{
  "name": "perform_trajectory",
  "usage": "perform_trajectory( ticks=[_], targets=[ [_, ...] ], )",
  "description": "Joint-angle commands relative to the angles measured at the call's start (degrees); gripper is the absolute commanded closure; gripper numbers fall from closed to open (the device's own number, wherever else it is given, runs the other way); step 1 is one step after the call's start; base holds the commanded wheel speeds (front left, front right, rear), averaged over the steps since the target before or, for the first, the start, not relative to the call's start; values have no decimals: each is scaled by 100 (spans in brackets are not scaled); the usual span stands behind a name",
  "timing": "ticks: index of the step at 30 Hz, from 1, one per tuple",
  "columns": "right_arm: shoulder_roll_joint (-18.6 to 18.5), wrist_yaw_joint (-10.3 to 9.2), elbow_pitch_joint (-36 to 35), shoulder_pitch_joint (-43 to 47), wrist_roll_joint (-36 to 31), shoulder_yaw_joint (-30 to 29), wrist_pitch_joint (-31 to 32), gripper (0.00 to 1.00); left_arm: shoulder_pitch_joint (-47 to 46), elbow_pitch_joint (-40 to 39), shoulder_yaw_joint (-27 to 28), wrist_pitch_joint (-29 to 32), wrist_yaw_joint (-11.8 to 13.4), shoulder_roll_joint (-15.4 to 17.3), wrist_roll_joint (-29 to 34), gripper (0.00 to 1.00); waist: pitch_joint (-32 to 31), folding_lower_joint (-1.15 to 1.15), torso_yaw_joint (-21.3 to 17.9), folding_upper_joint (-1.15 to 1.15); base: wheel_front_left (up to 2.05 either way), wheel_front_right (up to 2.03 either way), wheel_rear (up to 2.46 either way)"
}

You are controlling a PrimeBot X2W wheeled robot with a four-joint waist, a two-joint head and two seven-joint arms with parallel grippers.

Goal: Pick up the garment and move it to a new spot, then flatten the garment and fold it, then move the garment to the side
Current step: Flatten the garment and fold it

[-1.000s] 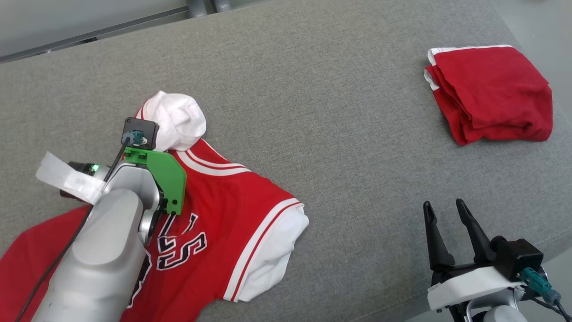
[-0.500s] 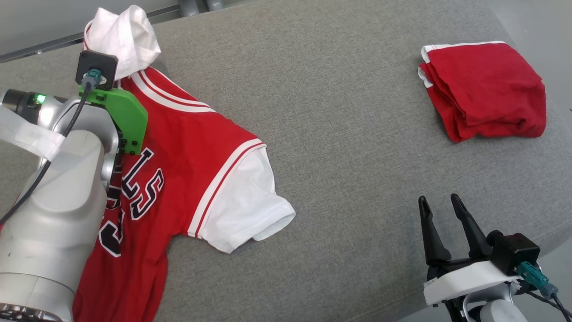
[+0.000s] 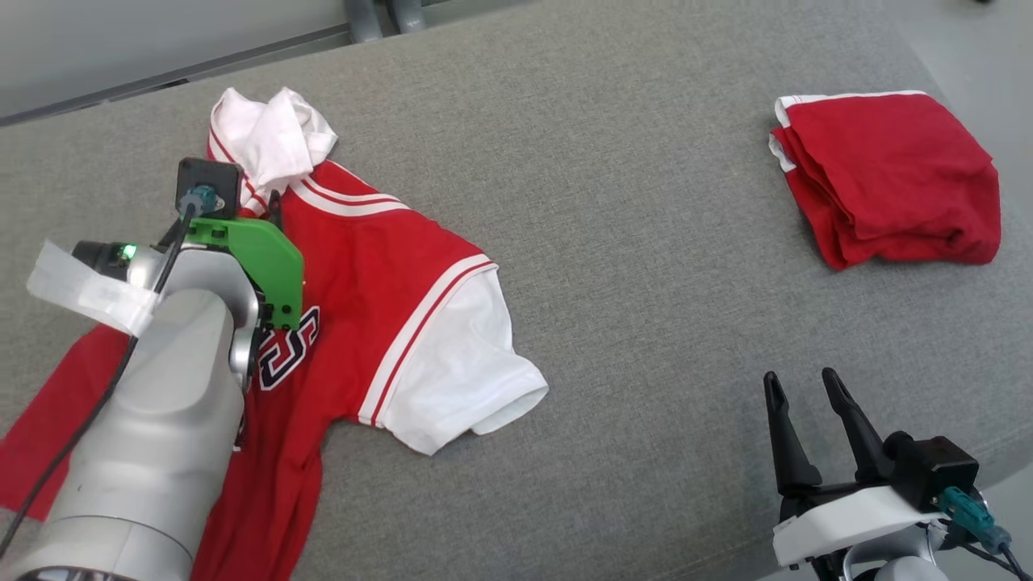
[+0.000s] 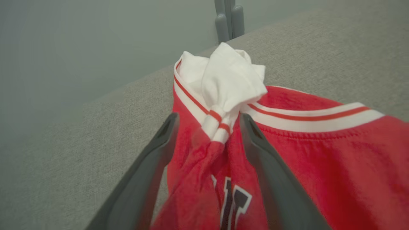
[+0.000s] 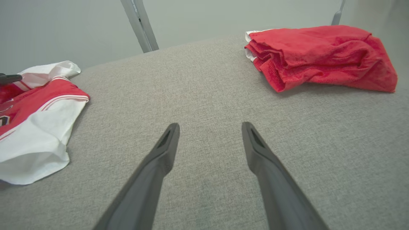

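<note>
The garment [image 3: 379, 282] is a red jersey with white sleeves and dark lettering, lying crumpled on the left of the grey cushion [image 3: 629, 242]. My left arm lies over its middle. In the left wrist view my left gripper [image 4: 208, 118] is open, its fingers standing on either side of a bunched fold of the garment [image 4: 303, 153] near the striped shoulder and a crumpled white sleeve [image 4: 230, 80]. The fabric between the fingers is loose, not pinched. My right gripper [image 3: 800, 379] is open and empty at the lower right, hovering over bare cushion [image 5: 207, 95], well apart from the garment [image 5: 38, 105].
A second red garment [image 3: 888, 177], folded, sits at the far right of the cushion, also seen as the folded pile [image 5: 319, 54]. The cushion's edge [image 3: 1001, 452] runs close to my right gripper. Grey metal legs [image 3: 379, 12] stand beyond the far edge.
My left gripper dragged the jersey's shoulder toward the far left, then opened. The white sleeve it held up has dropped onto the cushion. The right arm has stayed put.
</note>
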Motion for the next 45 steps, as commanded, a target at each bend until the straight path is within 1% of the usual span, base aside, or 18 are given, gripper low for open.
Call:
perform_trajectory(
  ticks=[1,5,8,10,13,19,21,22,25,28,29,32,36,38,43,45],
  targets=[
    [-16,-2,-25,93,-103,-89,-15,0,206,-27,68,-78,44,-85,-148,0,-235,0,228,65,0,0,0],
    [-14,-1,-136,186,-329,-257,-15,0,638,-288,240,-372,96,-186,-392,0,-559,0,511,65,0,0,0],
    [-15,-1,-215,260,-452,-360,-15,0,1090,-645,404,-641,167,-236,-596,0,-787,0,738,65,0,0,0],
    [-15,-1,-261,329,-511,-399,-15,0,1423,-949,422,-737,210,-201,-645,0,-930,0,879,65,0,0,0],
    [-15,-2,-326,445,-587,-455,-15,0,1947,-1526,473,-826,341,-119,-722,0,-1117,0,1124,65,0,0,0],
    [-15,-1,-417,647,-734,-502,-15,0,3177,-2882,599,-898,750,88,-827,0,-1380,0,1593,65,0,0,0],
    [-15,-1,-431,692,-804,-506,-15,0,3576,-3292,632,-907,849,149,-876,0,-1433,0,1730,65,0,0,0],
    [-15,-2,-431,715,-844,-508,-15,0,3764,-3475,612,-936,845,200,-865,0,-1471,0,1793,65,0,0,0],
    [-16,-2,-410,763,-966,-535,-15,0,4284,-3853,666,-990,950,346,-897,0,-1567,0,1956,65,0,0,0],
    [-17,-2,-387,850,-1016,-598,-15,0,4677,-4116,646,-1032,962,450,-917,0,-1683,0,2117,65,0,0,0],
    [-18,-2,-400,867,-1033,-594,-15,0,4797,-4166,646,-1055,987,528,-886,0,-1712,0,2158,65,0,0,0],
    [-16,-1,-388,913,-1040,-609,-15,0,5027,-4244,686,-1128,1027,595,-889,0,-1762,0,2218,65,0,0,0],
    [-18,-2,-314,969,-1092,-613,-15,0,5368,-4407,738,-1298,997,631,-957,0,-1858,0,2287,65,0,0,0],
    [-16,-2,-278,998,-1103,-613,-15,0,5524,-4501,754,-1389,872,587,-1062,0,-1910,0,2302,65,0,0,0],
    [-18,-2,-158,1046,-1079,-616,-15,0,5848,-4650,754,-1530,503,650,-1085,0,-2031,0,2276,65,0,0,0],
    [-17,-2,-95,1069,-1060,-647,-15,0,5978,-4651,784,-1552,416,665,-1067,0,-2077,0,2264,65,0,0,0]
  ],
)
